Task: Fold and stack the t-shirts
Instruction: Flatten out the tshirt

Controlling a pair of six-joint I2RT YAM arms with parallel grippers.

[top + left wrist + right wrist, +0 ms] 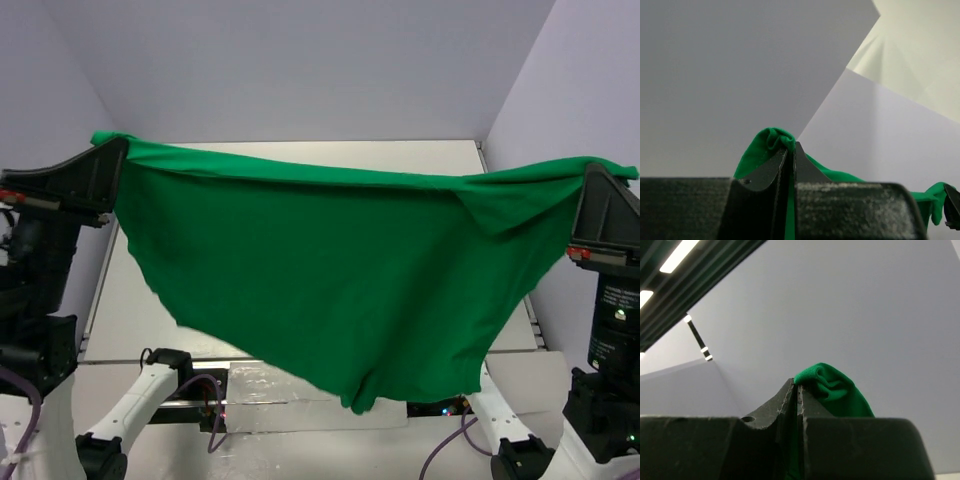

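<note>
The bright green t-shirt (330, 270) hangs stretched in the air between my two grippers, well above the table, its lower edge sagging toward the near side. My left gripper (118, 148) is shut on the shirt's left top corner; the cloth bunches over its tips in the left wrist view (771, 142). My right gripper (592, 172) is shut on the right top corner, with green cloth puffed over its tips in the right wrist view (832, 387). Both grippers point upward at about the same height.
The white table (300, 148) lies below, mostly hidden by the shirt. Pale walls enclose the back (300, 60) and both sides. The arm bases and purple cables (210, 395) sit at the near edge.
</note>
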